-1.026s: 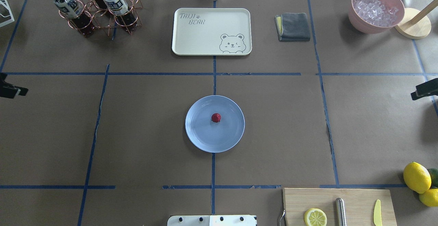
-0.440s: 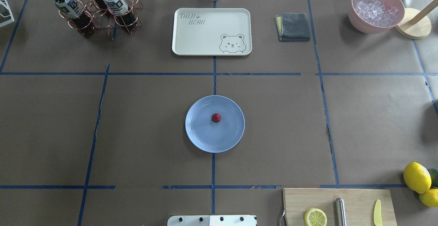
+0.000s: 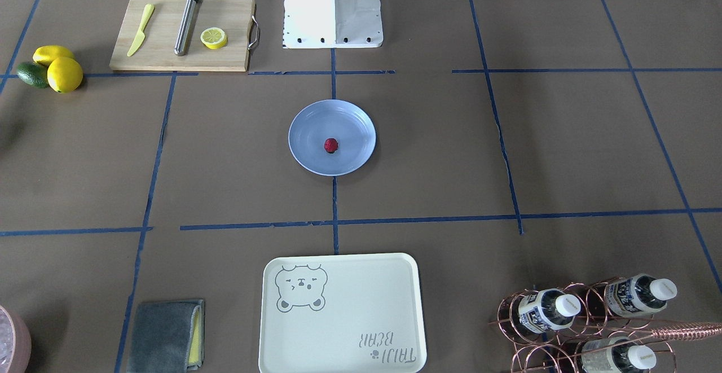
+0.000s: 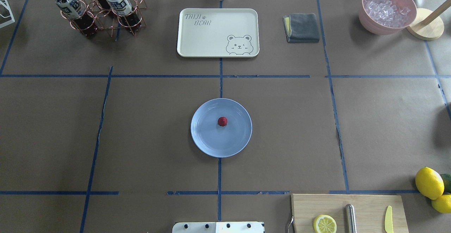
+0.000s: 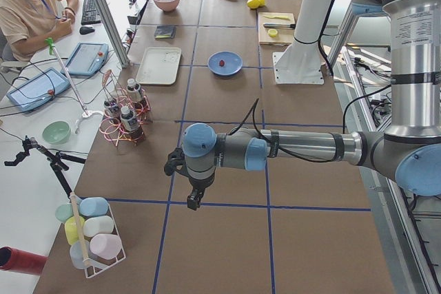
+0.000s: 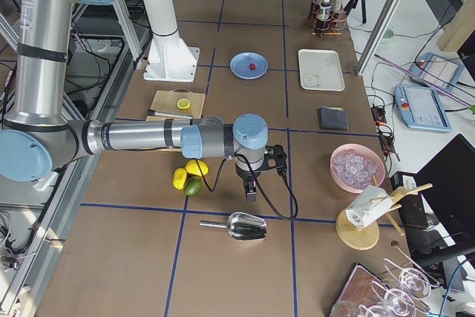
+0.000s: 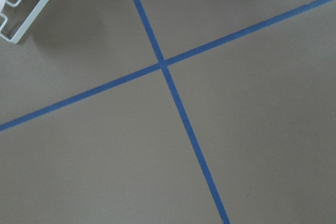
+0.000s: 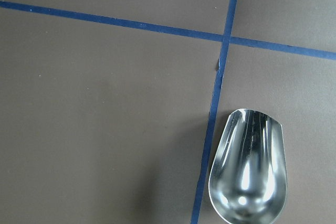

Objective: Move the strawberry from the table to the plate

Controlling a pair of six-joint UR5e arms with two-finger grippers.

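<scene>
Strawberry (image 4: 222, 121), small and red, sits on the blue plate (image 4: 208, 144), close to the middle and a little toward the side away from the robot. Nothing holds the strawberry. The plate lies flat on the brown table (image 4: 151, 120), right on a blue tape line in the middle. Both arms are well apart from the plate. The left claw (image 5: 195, 201) hangs over bare table at the robot's left end and points down, not far from a wire rack of bottles (image 5: 124, 118). Its own camera sees only a cross of blue tape and a white wire corner (image 7: 21, 17). This claw shows only from the side, so I cannot tell if it is clenched or let loose. The right claw (image 6: 251, 194) hangs over the table at the other end and points down, just beside a shiny metal scoop (image 6: 245, 226) and near the lemons (image 6: 189, 172). I cannot tell if that one is clenched or let loose either. Past the plate lies a cream tray (image 4: 211, 35) with a bear on it, then a folded grey cloth (image 4: 303, 27) and a pink bowl (image 4: 368, 19) of ice. A wooden board (image 4: 368, 204) by the robot holds a lemon slice (image 4: 325, 224), a yellow knife (image 4: 388, 219) and a metal stick (image 4: 350, 219). A person (image 5: 27, 5) sits at a desk beside the table
</scene>
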